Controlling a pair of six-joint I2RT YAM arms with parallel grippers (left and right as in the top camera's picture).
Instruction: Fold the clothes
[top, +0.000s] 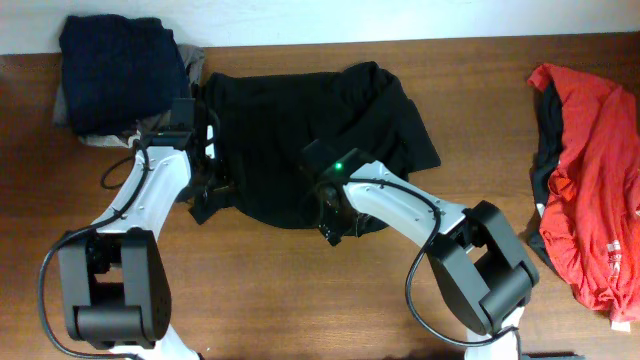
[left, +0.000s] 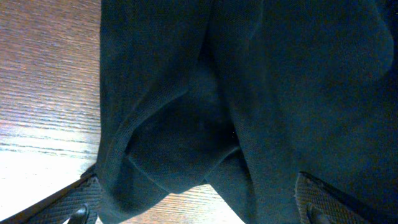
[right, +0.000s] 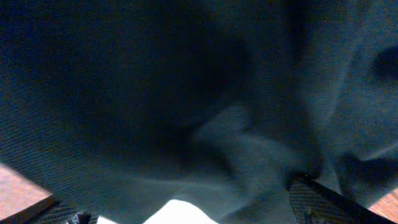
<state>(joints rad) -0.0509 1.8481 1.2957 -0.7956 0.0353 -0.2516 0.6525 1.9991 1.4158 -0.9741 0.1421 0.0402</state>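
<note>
Near the front edge of the table (top: 260, 290), your two arms reach up to the black garment (top: 300, 140), which lies in the middle of the table. It is spread out but rumpled, with a bunched ridge toward its far right side and no clean fold line that I can see.

The right tool (top: 333, 218) sits at the garment's near hem. In the wrist view its fingers (right: 314, 199) stand wide apart over dark cloth, with nothing pinched between them. The left tool (top: 207, 175) is at the garment's left side, also spread wide, and a hanging fold of black fabric lies between its fingers (left: 320, 199) without being clamped. Neither arm has a grip on anything.

Further out, the red garment (top: 590, 170) lies in a loose heap along the right edge, with something dark beneath it. It looks untouched and unfolded.

At the far left corner, the navy garment (top: 120, 65) sits as a compact block on top of a grey garment (top: 192, 62); those two look finished.

By my reading you are roughly midway. The stack is done, the black piece needs flattening and folding, and the red one comes after.
</note>
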